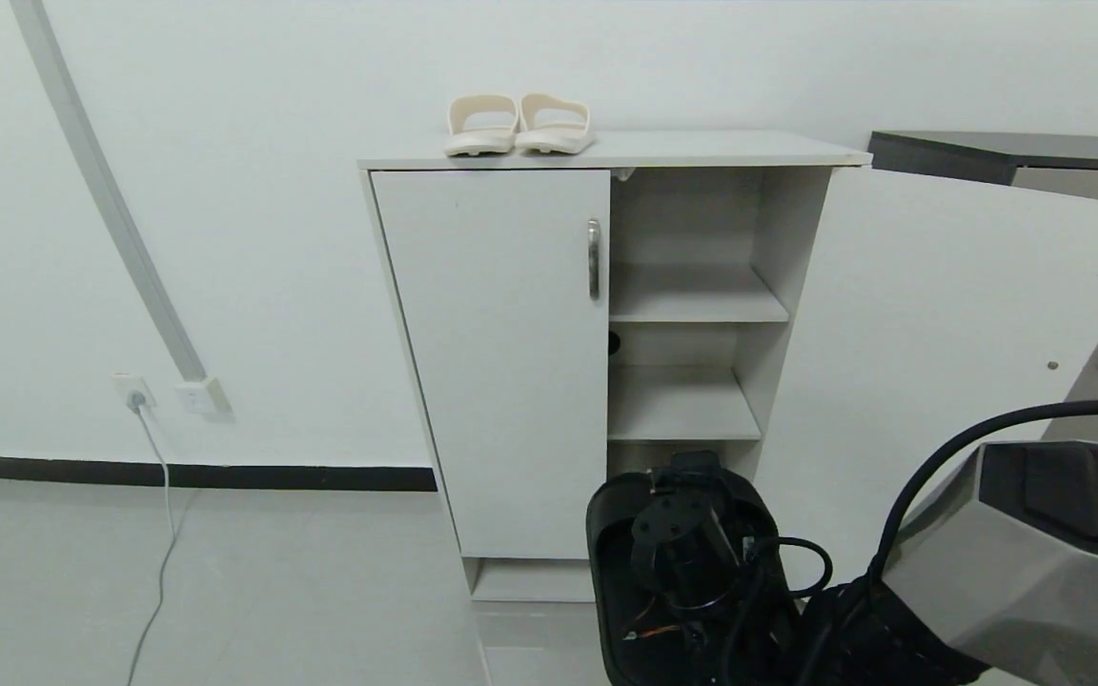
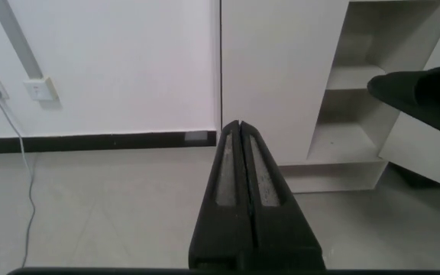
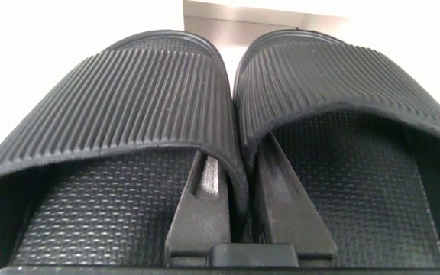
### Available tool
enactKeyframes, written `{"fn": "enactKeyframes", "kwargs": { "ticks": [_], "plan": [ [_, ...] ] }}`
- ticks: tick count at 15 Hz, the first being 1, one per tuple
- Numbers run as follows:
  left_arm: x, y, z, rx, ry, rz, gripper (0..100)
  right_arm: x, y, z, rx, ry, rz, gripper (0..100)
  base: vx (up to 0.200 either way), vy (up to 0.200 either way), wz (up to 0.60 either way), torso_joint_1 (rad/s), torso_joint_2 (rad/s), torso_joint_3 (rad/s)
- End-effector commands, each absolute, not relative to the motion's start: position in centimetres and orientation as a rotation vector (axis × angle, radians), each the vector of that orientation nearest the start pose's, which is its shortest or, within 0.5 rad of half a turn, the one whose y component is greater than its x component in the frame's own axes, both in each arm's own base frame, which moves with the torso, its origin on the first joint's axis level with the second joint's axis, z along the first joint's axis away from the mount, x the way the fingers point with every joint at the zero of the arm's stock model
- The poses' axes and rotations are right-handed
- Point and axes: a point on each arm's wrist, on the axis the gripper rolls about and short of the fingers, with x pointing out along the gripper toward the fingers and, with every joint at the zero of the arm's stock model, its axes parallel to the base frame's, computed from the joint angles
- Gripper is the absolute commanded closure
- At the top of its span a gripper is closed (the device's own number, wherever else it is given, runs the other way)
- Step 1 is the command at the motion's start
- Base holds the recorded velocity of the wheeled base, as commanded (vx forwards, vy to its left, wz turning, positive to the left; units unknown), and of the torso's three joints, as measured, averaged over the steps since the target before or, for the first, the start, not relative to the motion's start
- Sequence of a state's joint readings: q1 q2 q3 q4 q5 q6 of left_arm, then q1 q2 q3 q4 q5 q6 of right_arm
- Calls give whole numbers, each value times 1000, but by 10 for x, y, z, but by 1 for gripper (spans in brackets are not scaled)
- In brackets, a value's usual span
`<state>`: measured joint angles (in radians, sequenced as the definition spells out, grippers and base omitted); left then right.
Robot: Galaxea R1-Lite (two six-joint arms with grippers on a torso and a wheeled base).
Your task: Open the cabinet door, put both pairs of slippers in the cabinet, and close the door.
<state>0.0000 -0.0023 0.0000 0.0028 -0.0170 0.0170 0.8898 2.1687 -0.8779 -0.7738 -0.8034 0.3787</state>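
Black slippers (image 3: pixel 143 99): hung as a pair, low before the open right side of the cabinet (image 1: pixel 721 149), near its bottom bay.
Handling: looked light and rubbery, with bendy ribbed straps; likelier to sag than to slip.
Hold: right gripper (image 3: pixel 237 172) pinched both inner strap edges together.
Cream slippers (image 1: pixel 518 124): sat on the cabinet top; the same strap pinch should suit them.
Left gripper (image 2: pixel 240 134): jaws closed on nothing, over the floor.

The left end effector (image 2: pixel 239 130) has its fingers pressed flat together. The right end effector (image 3: pixel 237 164), near 6 o'clock in the head view, clamps the adjoining straps of the black slippers (image 3: pixel 128 99).
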Motion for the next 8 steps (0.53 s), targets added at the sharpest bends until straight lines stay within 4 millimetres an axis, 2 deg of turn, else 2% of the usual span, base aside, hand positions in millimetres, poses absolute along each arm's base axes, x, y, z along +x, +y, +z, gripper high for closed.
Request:
{"fn": "enactKeyframes", "kwargs": {
  "ticks": [1,2,8],
  "plan": [
    [-23,0,75,17,1,-17,100,248,280,48,-24,360,16,100,0,-200,0,12,2,-2],
    [-23,0,75,15,1,-17,100,249,280,47,-25,361,14,100,0,-200,0,-2,2,-2],
    [-23,0,75,17,1,-17,100,254,281,40,-27,364,6,100,0,0,0,0,0,0]
  ]
}}
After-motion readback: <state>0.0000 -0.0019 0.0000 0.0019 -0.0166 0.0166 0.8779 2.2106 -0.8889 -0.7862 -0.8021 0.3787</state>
